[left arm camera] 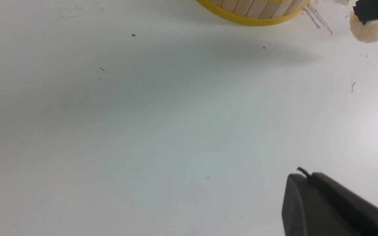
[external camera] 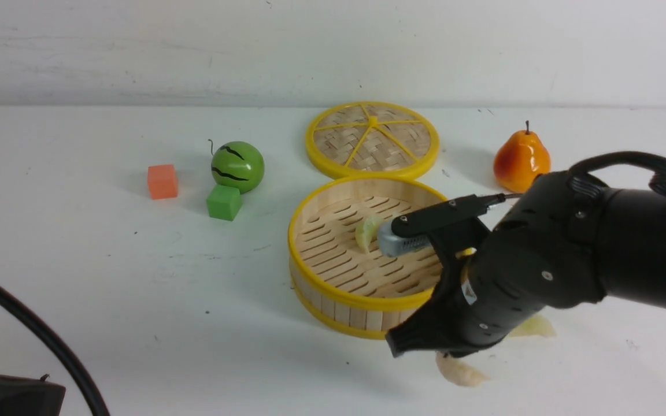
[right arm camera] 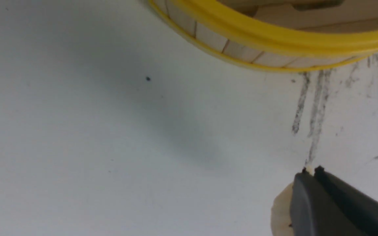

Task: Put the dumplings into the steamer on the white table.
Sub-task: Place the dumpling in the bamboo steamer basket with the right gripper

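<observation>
A white table [external camera: 136, 300], marked with dark specks and scratches, runs back to a plain pale wall [external camera: 333, 52]. On it sits the bamboo steamer [external camera: 339, 294], open and upright, with the woven lid [external camera: 339, 136] just beyond it. A pale green dumpling [external camera: 366, 234] lies on the slatted floor inside; the right arm hides part of the basket, so I cannot tell whether there are more.

The cream dumpling [external camera: 461, 372] is outside, on the near side of the steamer and toward the robot's right. Its long axis slants, one end toward the basket, the other nearer the robot and farther right. The right gripper [right arm camera: 312, 172] is at the end nearer the basket, its fingertips together, with cream showing beside them and a sliver at the tips. Whether they have pinched the pleated edge or only press against it, I cannot tell. The left gripper [left arm camera: 304, 172] is also closed, over bare tabletop and well apart, so the right arm is plainly the one for this.

If the pinch is good, the next move is probably up, then forward and left over the yellow rim. A grip on one end could let the dumpling swing or slip. A yellowish-green dumpling [external camera: 534, 326] remains to be loaded, partly behind the right arm.
</observation>
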You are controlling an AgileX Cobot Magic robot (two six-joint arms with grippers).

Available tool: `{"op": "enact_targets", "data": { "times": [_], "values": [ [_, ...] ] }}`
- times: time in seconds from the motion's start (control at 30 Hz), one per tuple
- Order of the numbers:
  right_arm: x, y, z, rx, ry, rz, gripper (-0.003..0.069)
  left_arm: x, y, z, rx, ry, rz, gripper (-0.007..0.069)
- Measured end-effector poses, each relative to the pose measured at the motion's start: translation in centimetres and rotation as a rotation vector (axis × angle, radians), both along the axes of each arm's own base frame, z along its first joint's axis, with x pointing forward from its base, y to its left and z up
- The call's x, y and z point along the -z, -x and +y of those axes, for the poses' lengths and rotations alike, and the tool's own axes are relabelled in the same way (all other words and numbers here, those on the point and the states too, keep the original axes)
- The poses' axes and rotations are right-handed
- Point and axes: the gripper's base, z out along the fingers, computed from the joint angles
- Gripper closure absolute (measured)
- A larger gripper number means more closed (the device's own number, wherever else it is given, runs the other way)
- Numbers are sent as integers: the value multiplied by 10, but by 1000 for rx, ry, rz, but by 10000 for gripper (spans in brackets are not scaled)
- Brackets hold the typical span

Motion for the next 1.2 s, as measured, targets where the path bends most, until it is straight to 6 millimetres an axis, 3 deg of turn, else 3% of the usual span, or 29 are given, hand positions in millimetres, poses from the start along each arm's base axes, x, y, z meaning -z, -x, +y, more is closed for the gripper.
{"op": "enact_targets", "data": {
  "times": [0.1,0.2,0.33,0.43,0.53,0.7,0.83,0.93,1.07,1.13,1.2],
  "values": [
    [-23,-15,8,3,-71,-70,673,0,0,0,0,0,0,638],
    [-57,-46,16,52,-178,-157,671,0,0,0,0,1,-2,638],
    [-64,-80,27,85,-230,-192,670,0,0,0,0,1,-2,638],
    [-50,-105,43,90,-243,-193,671,0,0,0,0,1,-2,638],
    [-20,-131,63,100,-254,-171,671,0,0,0,0,0,-2,638],
    [7,-154,80,115,-270,-168,664,1,1,1,-1,-15,14,638],
    [27,-162,85,120,-262,-149,646,4,2,4,-6,-56,28,638],
    [31,-163,86,120,-262,-149,617,4,2,5,-9,-73,33,638],
    [22,-160,83,123,-252,-137,494,5,2,6,-10,-85,44,638],
    [-11,-149,74,91,-224,-133,364,6,4,6,-7,-83,59,638],
    [-44,-136,64,33,-179,-151,288,6,4,6,-6,-82,69,638]
  ]
}}
